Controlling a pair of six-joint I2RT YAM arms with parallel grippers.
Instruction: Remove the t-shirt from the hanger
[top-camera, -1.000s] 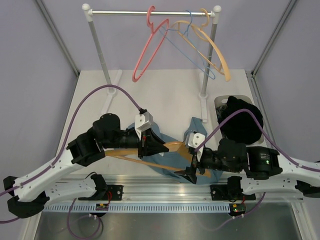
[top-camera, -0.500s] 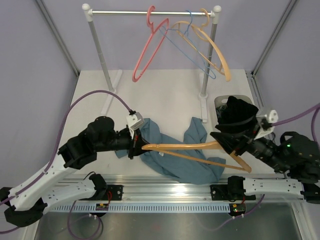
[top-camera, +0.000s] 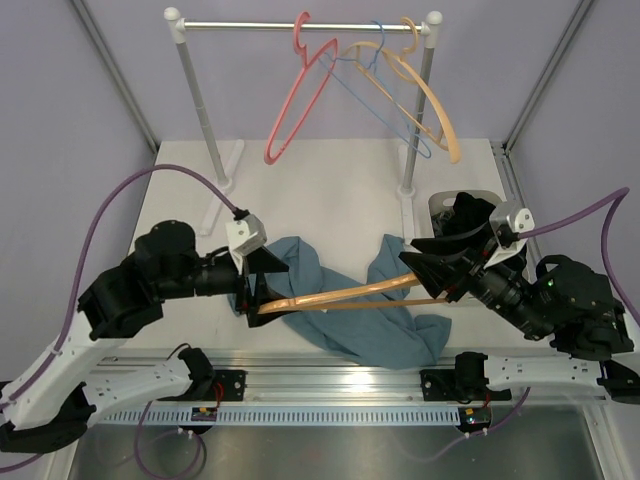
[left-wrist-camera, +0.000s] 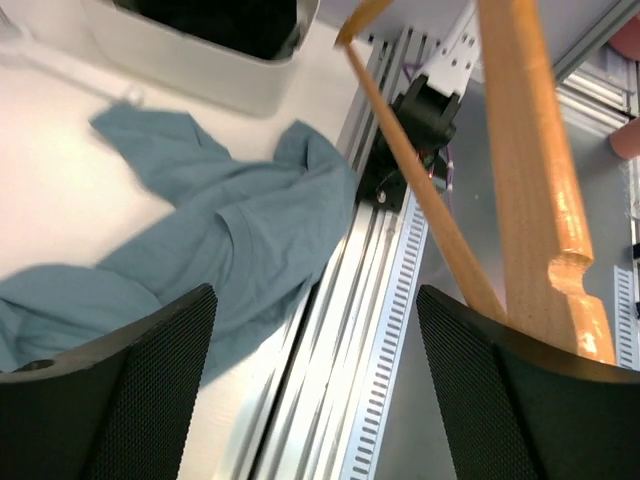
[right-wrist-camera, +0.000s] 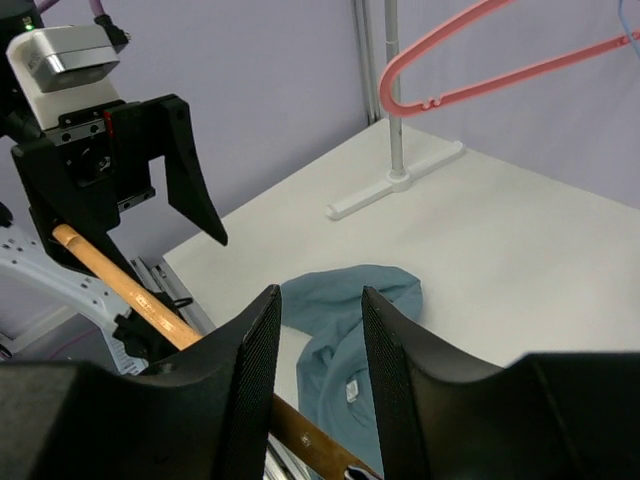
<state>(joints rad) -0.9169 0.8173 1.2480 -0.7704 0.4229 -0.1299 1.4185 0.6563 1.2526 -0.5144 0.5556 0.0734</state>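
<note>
Seen from above, the left gripper (top-camera: 265, 292) stands wide open, with the left end of the hanger (top-camera: 340, 293) outside its fingers. The right gripper (top-camera: 425, 275) is closed on the hanger's middle. The t-shirt (top-camera: 390, 335) lies crumpled on the table (top-camera: 330, 180) beneath, off the hanger.

The left wrist view shows the wooden end outside the gap between the pads, with a white bin (left-wrist-camera: 200, 70) beyond the shirt.

The right wrist view shows narrow-set fingers (right-wrist-camera: 400, 380), the shirt's white label (right-wrist-camera: 350, 388) and a pink hanger (right-wrist-camera: 480, 60) behind.

The black left tool (top-camera: 262, 290) gapes wide, pointing rightward. The black right tool (top-camera: 428, 272) pinches the orange-tan wooden hanger (top-camera: 340, 293).
</note>
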